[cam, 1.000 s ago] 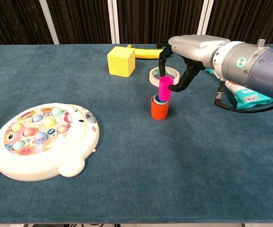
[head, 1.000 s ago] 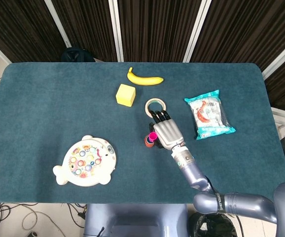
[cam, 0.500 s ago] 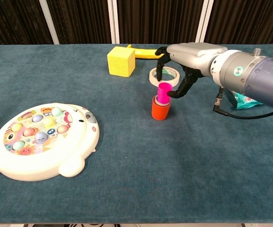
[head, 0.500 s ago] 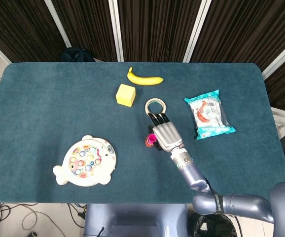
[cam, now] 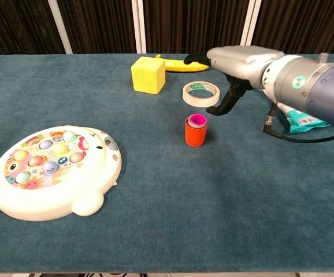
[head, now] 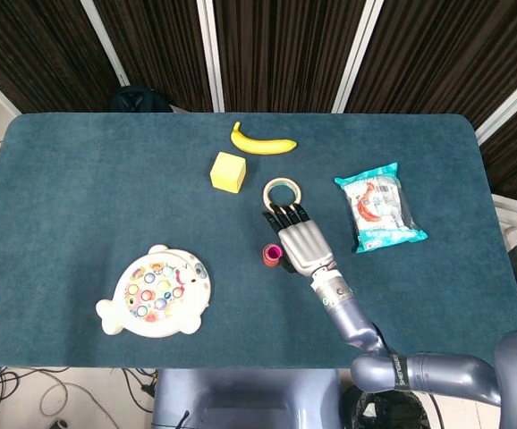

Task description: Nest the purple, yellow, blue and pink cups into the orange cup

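Near the bench (cam: 155, 231) middle, slightly toward the right edge: orange cup (cam: 195, 133) upright, pink cup (cam: 197, 120) seated inside, rim just above the orange rim. Other cups presumably beneath; only a thin sliver of another colour visible.

Right hand (cam: 232, 60) above and just right of the cups, fingers (cam: 219, 108) spread, grasping nothing, apart from the pink rim. Left hand absent from both views.

Judged: nesting looks finished or nearly so. Best handling now: lift straight up and away toward the right edge, fingers kept loose, no sideways sweep that could clip the stack and tip it. If the pink cup sits high, a light downward press on the rim, centred, would settle it.

Surroundings: tape roll (cam: 200, 93) just behind the cups toward the far edge, close under the hand. Yellow cube (cam: 148, 75) and banana (head: 262, 141) further back. Snack bag (head: 380, 207) toward the right edge. Fish toy (cam: 45, 171) toward the near left corner, well apart. Widest open room: near edge in front of the cups, and the near right corner.
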`<control>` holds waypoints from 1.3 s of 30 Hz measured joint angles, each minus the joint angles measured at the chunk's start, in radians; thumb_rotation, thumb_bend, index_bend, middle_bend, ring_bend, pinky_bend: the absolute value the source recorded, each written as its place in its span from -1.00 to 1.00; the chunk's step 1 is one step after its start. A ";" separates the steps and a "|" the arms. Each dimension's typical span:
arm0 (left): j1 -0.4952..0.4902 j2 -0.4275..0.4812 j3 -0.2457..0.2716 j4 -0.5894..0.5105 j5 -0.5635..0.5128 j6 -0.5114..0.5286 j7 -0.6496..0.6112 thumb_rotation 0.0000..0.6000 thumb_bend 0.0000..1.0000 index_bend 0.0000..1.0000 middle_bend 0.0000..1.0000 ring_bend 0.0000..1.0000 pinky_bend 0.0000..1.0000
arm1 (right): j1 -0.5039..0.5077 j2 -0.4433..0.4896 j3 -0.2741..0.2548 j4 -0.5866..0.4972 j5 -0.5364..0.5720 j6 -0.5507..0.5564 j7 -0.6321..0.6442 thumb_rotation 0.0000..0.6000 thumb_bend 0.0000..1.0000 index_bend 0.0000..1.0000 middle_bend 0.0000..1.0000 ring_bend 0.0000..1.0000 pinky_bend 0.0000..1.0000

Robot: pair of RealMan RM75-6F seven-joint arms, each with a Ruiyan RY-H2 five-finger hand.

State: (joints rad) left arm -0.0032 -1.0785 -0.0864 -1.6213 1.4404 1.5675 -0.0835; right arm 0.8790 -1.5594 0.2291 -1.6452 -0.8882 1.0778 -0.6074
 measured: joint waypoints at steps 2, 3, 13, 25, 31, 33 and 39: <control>0.000 0.000 0.001 0.000 0.002 0.000 0.001 1.00 -0.39 -0.92 -0.89 -1.00 -1.00 | -0.015 0.025 -0.001 -0.028 -0.017 0.030 0.001 1.00 -0.20 -0.94 -1.00 -0.92 -0.83; 0.000 0.000 0.001 -0.001 0.003 0.001 0.001 1.00 -0.39 -0.92 -0.89 -1.00 -1.00 | -0.023 0.038 -0.002 -0.042 -0.026 0.044 0.002 1.00 -0.20 -0.94 -1.00 -0.92 -0.83; 0.000 0.009 0.005 -0.007 0.014 -0.001 -0.020 1.00 -0.39 -0.92 -0.90 -1.00 -1.00 | -0.200 0.216 -0.091 -0.187 -0.238 0.267 0.057 1.00 -0.21 -0.94 -1.00 -0.94 -0.86; -0.008 0.025 0.013 -0.003 0.044 -0.006 -0.061 1.00 -0.39 -0.92 -0.90 -1.00 -1.00 | -0.524 0.355 -0.319 -0.191 -0.523 0.569 0.248 1.00 -0.20 -0.94 -1.00 -0.95 -0.87; -0.010 0.029 0.016 -0.004 0.047 -0.008 -0.063 1.00 -0.39 -0.92 -0.90 -1.00 -1.00 | -0.631 0.332 -0.370 -0.072 -0.587 0.644 0.272 1.00 -0.20 -0.94 -1.00 -0.95 -0.88; -0.010 0.030 0.016 -0.004 0.045 -0.009 -0.065 1.00 -0.39 -0.92 -0.90 -1.00 -1.00 | -0.664 0.320 -0.379 -0.033 -0.599 0.661 0.283 1.00 -0.21 -0.94 -1.00 -0.95 -0.88; -0.011 0.031 0.019 -0.006 0.047 -0.012 -0.060 1.00 -0.39 -0.92 -0.90 -1.00 -1.00 | -0.727 0.299 -0.375 0.045 -0.615 0.693 0.315 1.00 -0.21 -0.94 -1.00 -0.95 -0.88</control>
State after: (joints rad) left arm -0.0139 -1.0474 -0.0674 -1.6269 1.4876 1.5558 -0.1434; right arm 0.1525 -1.2605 -0.1462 -1.6001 -1.5027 1.7711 -0.2923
